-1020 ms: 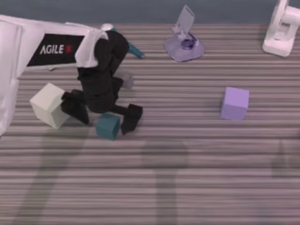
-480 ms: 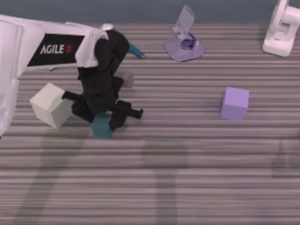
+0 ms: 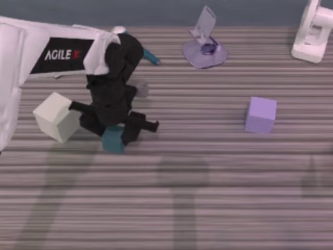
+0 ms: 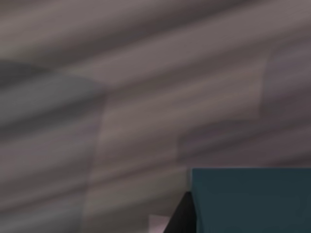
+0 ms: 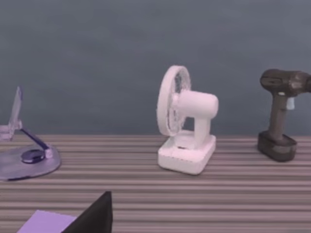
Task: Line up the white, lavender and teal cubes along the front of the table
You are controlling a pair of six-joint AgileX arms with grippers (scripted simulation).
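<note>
Top view: left gripper (image 3: 115, 131) clamping small matte dark teal cube (image 3: 112, 140), gripping it for carrying frontward.
Large off-white cube (image 3: 56, 115): sitting just beside, waiting.
Pale lavender cube (image 3: 260, 114): lying well apart, right side.
Right gripper: fingers' spread, cannot tell.

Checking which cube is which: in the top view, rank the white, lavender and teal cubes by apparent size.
1. White cube
2. Lavender cube
3. Teal cube, though the left gripper partly covers it
</note>
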